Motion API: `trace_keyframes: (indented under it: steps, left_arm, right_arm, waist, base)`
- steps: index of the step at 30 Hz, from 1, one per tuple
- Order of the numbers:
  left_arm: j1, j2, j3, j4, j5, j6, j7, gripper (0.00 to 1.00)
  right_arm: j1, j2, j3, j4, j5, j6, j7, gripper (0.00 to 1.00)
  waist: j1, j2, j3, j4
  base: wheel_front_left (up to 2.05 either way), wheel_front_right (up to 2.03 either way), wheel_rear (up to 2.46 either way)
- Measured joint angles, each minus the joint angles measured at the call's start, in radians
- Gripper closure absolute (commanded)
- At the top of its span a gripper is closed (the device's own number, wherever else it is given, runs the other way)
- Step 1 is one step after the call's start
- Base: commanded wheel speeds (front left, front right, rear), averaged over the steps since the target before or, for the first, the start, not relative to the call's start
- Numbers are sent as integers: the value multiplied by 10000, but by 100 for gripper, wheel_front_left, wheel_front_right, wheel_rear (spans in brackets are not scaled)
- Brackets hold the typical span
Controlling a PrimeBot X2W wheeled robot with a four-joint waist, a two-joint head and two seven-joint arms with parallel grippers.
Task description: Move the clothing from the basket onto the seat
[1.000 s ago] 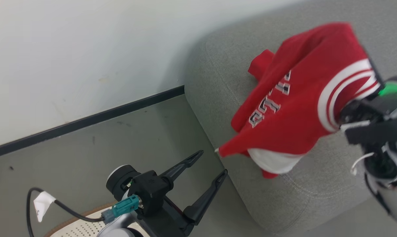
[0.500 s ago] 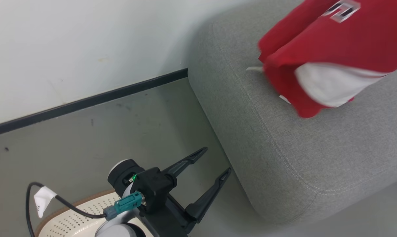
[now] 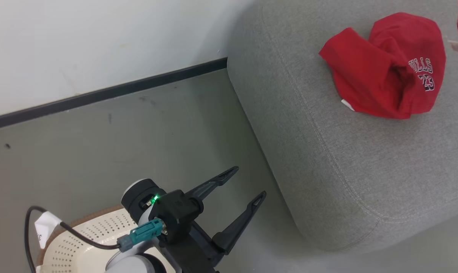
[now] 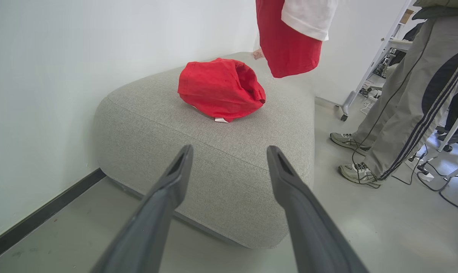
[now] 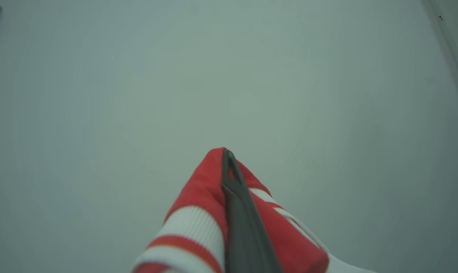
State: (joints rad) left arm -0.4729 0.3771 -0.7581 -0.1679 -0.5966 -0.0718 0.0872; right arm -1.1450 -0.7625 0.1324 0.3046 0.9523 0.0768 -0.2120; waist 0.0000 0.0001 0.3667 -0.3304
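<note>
Nearest: oval cream perforated plastic basket (image 3: 69, 254) with a brown rim, beneath the left gripper (image 3: 248, 181), which is spread wide and empty.
Middle: large grey woven seat cushion (image 4: 213, 159), on which one crumpled red garment (image 3: 380, 72) with small lettering is laid.
Farthest: red jersey (image 4: 285, 45) with white trim, pinched in the closed right gripper (image 5: 227, 159) and hung straight down above the seat's far side (lowering alone is judged to be needed).

seat (image 3: 327, 170) grey woven | clothing (image 3: 380, 76) red, white-edged dark lettering | basket (image 3: 77, 242) cream, dotted, brown rim
</note>
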Motion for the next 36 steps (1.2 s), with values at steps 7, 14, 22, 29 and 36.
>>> trace_keyframes:
  steps: [7,14,22,29,36]
  left_arm:
    - [-365,-40,-119,-230,13,-84,207,0]
    - [-507,84,-104,-324,15,-86,366,0]
    - [-740,274,-31,-332,31,-178,433,0]
    - [-848,293,19,-282,31,-253,431,0]
    - [-960,290,23,-226,29,-263,397,0]
  right_arm:
    - [-150,-305,445,989,-874,-322,84,100]
    - [-370,-525,263,1406,-1097,-917,69,100]
    - [337,353,1356,2240,-1225,-940,633,100]
    - [741,428,2454,3250,-2121,-940,1308,100]
    - [1151,278,3080,4017,-2694,-1164,2017,100]
  waist:
    - [0,-1,493,116]
    - [0,0,1080,358]
    - [2,0,1725,632]
    - [1,0,2021,816]
    - [0,0,2107,892]
  base:
    - [0,0,0]
    - [0,0,0]
    - [0,0,0]
    - [0,0,0]
    - [0,0,0]
